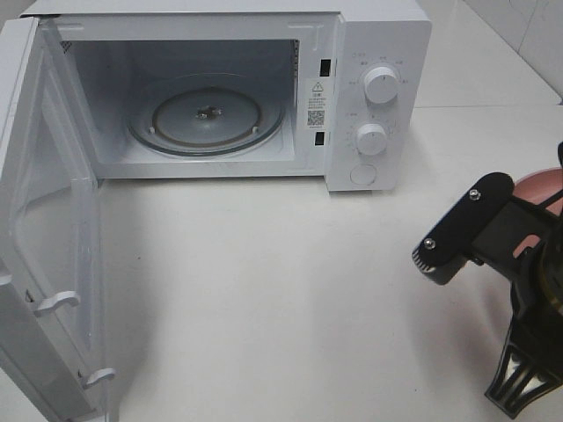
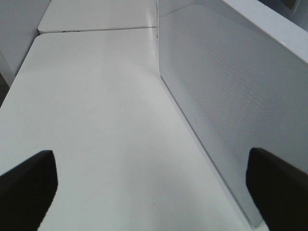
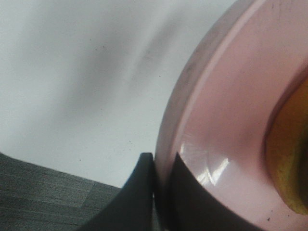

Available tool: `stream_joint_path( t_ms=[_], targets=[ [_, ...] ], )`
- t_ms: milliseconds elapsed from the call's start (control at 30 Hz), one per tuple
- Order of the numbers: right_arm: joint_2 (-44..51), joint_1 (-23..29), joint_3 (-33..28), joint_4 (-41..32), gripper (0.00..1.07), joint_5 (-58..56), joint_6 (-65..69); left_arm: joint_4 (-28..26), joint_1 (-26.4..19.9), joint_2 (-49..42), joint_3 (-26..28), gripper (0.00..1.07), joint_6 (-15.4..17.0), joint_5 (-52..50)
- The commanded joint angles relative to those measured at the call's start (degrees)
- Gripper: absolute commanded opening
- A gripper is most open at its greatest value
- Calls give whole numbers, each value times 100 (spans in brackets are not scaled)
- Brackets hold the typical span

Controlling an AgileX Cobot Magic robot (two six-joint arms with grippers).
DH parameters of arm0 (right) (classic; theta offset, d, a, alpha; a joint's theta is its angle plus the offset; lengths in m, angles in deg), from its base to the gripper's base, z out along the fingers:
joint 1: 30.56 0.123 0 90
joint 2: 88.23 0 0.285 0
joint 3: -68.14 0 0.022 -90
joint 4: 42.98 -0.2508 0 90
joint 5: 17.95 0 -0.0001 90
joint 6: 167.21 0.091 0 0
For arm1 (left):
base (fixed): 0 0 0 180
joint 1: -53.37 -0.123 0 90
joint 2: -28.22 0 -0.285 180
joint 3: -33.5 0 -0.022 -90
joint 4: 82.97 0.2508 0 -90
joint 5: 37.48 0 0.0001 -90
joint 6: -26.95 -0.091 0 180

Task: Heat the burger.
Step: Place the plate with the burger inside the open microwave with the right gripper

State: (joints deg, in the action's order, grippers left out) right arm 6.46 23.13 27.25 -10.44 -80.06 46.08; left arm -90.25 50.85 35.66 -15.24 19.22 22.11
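My right gripper [image 3: 155,166] is shut on the rim of a pink plate [image 3: 226,110], one finger on each side of the rim. The burger [image 3: 288,159] shows only as a golden-brown bun edge on the plate in the right wrist view. In the exterior high view the plate [image 1: 538,186] sits at the right edge, mostly hidden behind the gripper's black body [image 1: 466,230], and the burger is hidden. My left gripper [image 2: 151,187] is open and empty, well above the white table beside a white perforated panel [image 2: 240,96]. It is out of the exterior high view.
The white microwave [image 1: 378,53] stands at the back with its door [image 1: 44,220] swung fully open to the left. Its glass turntable [image 1: 207,114] is bare. Two knobs [image 1: 380,85] are on its right panel. The white table [image 1: 264,281] lies in front.
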Motion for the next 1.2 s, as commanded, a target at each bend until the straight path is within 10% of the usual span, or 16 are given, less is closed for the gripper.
stream_joint_path(
  t_ms=[33,1200],
  targets=[
    [57,235,-11,281,0,-269,138,-34,34,-115,-11,100,6,-23],
    [57,1679,-11,619,0,-17,-785,-34,34,-115,-11,100,6,-23]
  ],
)
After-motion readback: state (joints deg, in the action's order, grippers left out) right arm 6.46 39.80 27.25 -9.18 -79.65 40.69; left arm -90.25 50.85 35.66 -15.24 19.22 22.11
